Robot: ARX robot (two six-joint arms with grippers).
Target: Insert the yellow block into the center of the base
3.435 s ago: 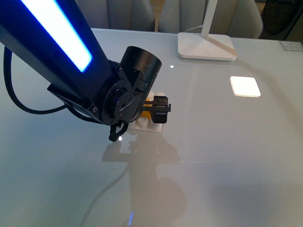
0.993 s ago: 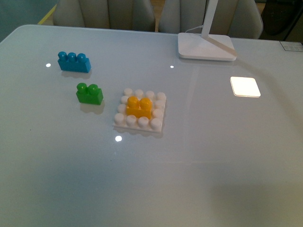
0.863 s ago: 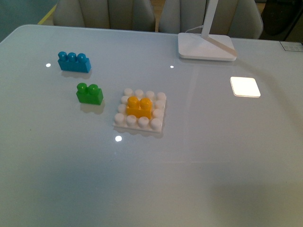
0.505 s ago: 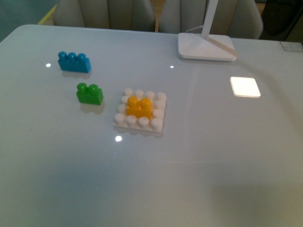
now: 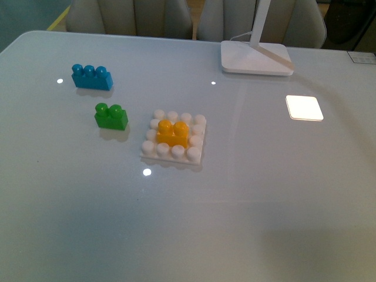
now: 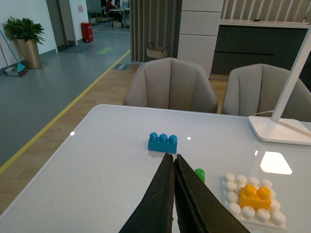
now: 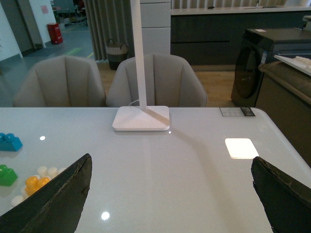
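Now your left arm has cleared the front view; the yellow block (image 5: 173, 133) sits seated mid-frame on the base (image 5: 154, 154); left tool (image 6: 173, 180) is clenched empty, right tool (image 7: 170, 194) released; the task looks done.

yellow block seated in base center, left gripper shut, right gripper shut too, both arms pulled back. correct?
Not quite: the right gripper is open; the right wrist view shows its fingers spread far apart. The rest holds: the yellow block sits in the middle of the base, and the left gripper is shut.
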